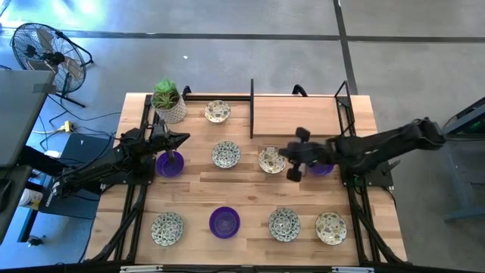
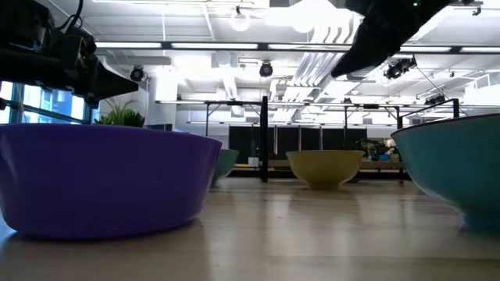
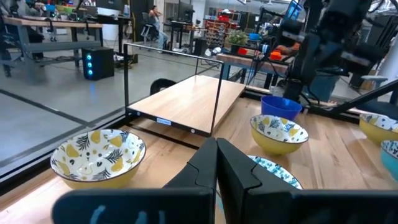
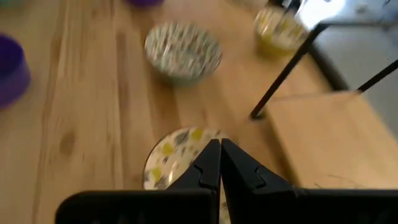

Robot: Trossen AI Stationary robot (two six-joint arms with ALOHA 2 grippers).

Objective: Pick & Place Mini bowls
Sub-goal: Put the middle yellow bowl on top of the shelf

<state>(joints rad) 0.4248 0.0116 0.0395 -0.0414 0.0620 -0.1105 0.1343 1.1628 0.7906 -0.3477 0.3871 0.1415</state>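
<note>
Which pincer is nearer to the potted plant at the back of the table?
Left. The left pincer sits just in front of the potted plant, over a purple bowl; the right pincer is much farther across the table.

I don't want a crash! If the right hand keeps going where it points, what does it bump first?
Probably the yellow-patterned bowl right below the shut right hand, though depth is unclear.

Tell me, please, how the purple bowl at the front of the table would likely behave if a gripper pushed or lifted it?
The purple bowl looks rigid and glossy, so it may slip in a pinch. Its low, wide shape on the table suggests sliding rather than tipping. It is probably light, since it is small and empty.
</note>
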